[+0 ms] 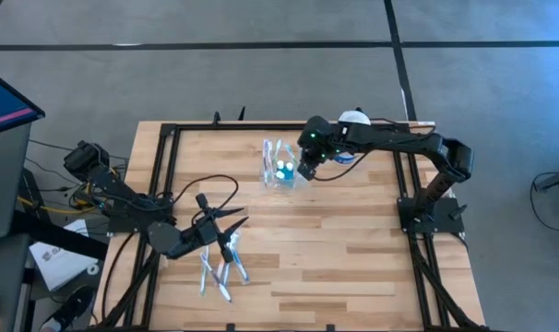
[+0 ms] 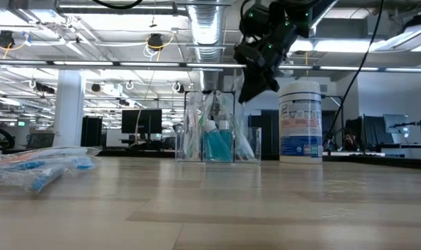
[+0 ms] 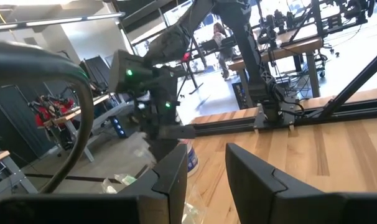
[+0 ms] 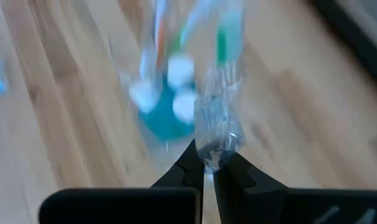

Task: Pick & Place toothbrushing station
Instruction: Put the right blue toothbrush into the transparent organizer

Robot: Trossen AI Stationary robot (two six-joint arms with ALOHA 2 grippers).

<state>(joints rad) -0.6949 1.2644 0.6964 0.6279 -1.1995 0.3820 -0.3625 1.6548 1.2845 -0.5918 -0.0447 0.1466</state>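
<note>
Wrapped toothbrushes [image 2: 37,169] foremost; white jar [image 2: 300,121] beside toothbrushing station [image 2: 217,129].

The right wrist view is smeared with blur: the toothbrushing station [image 4: 167,93] shows only as streaks of orange, green and teal, and the crinkled clear wrapper [image 4: 218,127] pinched in the right claw [image 4: 207,167] hides what it contains. From above, the right claw covers part of the station, and the packets [image 1: 222,269] under the left claw [image 1: 226,242] are too small to identify. In the low view the right arm is cut off by the top edge.
</note>
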